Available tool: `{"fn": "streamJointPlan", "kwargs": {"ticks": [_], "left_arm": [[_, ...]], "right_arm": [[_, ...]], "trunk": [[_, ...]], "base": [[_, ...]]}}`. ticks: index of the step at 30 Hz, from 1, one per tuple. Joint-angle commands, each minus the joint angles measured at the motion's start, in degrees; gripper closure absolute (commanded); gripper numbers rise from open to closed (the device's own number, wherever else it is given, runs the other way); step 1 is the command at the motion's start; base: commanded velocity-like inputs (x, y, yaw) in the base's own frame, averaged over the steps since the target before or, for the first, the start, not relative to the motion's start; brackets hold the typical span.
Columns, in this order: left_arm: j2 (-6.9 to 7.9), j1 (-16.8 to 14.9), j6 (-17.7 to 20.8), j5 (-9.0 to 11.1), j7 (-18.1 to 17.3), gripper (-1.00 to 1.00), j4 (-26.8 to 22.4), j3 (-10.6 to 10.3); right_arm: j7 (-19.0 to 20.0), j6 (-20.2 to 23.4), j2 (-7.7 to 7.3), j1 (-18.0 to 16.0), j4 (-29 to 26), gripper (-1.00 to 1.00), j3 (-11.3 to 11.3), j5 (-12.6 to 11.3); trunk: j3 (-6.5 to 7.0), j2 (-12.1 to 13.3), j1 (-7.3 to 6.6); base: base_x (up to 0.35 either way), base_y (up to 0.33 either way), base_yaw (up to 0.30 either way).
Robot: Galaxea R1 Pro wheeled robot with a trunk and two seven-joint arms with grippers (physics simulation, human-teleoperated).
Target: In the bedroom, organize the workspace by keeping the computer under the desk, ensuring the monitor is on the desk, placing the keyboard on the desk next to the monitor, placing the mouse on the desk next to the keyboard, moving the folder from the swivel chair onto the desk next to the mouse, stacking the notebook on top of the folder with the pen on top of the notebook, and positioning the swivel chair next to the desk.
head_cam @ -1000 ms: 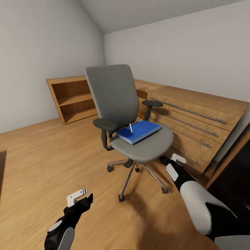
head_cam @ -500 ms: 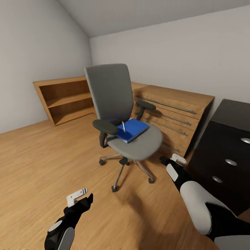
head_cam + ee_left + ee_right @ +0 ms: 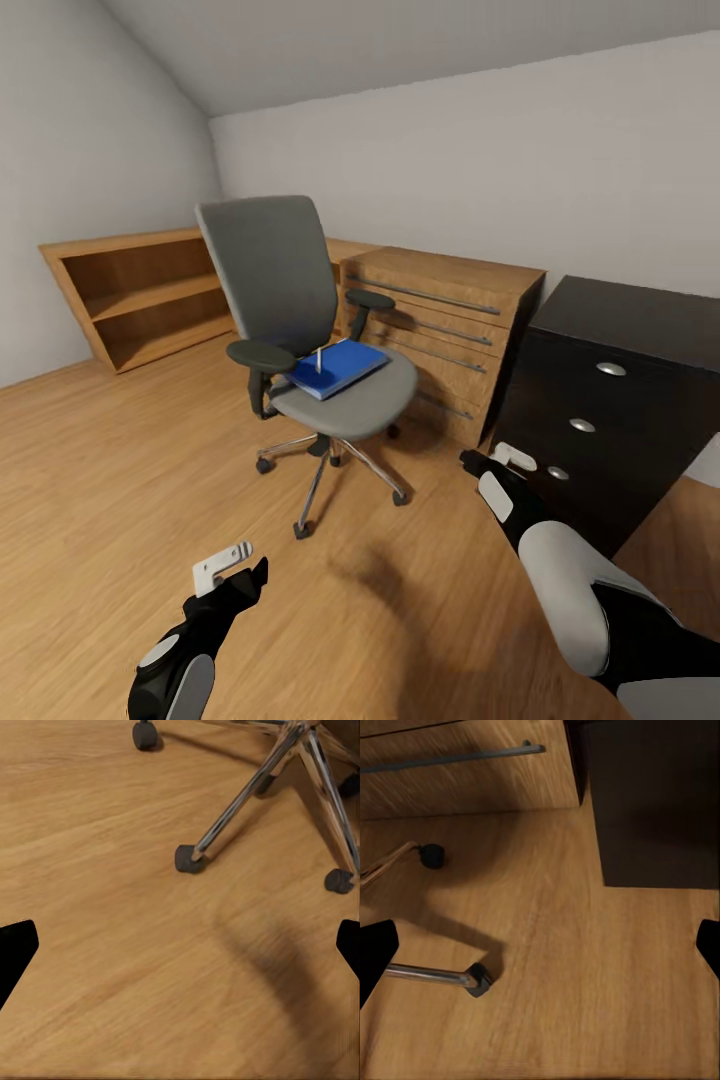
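Note:
The swivel chair [image 3: 345, 405] stands on the wood floor ahead of me, grey seat and tall back, chrome base. The blue folder [image 3: 345, 365] lies on its seat, and a thin pale pen [image 3: 318, 360] sticks up from the folder's near end. I cannot make out a notebook on the folder. The desk's black drawer unit [image 3: 590, 390] with round silver knobs stands at the right. My left gripper [image 3: 240, 572] hangs open low over the floor, short of the chair base [image 3: 187, 859]. My right gripper [image 3: 490, 462] is open between chair and drawer unit [image 3: 660, 802]. Computer, monitor, keyboard and mouse are out of view.
Low light-wood shelving [image 3: 140, 290] runs along the left wall under the sloped ceiling. A wooden dresser with bar handles [image 3: 440, 320] stands right behind the chair, a narrow gap from the black unit. A chair caster [image 3: 478, 980] sits close under my right gripper. Open floor [image 3: 120, 470] lies to my left.
The whole view has swung to the right: the chair sits further left in the picture and the black drawer unit has come fully into sight. Both arms keep their pose.

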Motion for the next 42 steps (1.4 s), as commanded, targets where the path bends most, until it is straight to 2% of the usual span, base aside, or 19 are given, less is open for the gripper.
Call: {"fn": "streamJointPlan", "kwargs": {"ticks": [1,28,42], "left_arm": [[0.01,0.0,0.1,0.6,0.5,-1.00,-0.1,-0.1],[0.01,0.0,0.3,0.7,0.4,-1.00,-0.2,-0.1],[0.04,0.0,0.3,0.7,0.4,-1.00,-0.2,-0.1]], "right_arm": [[-0.3,0.3,0.03,0.0,-0.1,-1.00,0.1,-0.5],[-0.3,0.3,0.03,0.0,-0.1,-1.00,0.1,-0.5],[-0.2,0.3,0.03,0.0,-0.1,-1.00,0.1,-0.5]], "trunk": [[0.01,0.0,-0.03],[1.63,0.0,-0.03],[2.44,0.0,-0.03]], "base": [[-0.138,0.000,-0.236],[-0.021,0.000,-0.239],[-0.277,0.000,-0.244]]}}
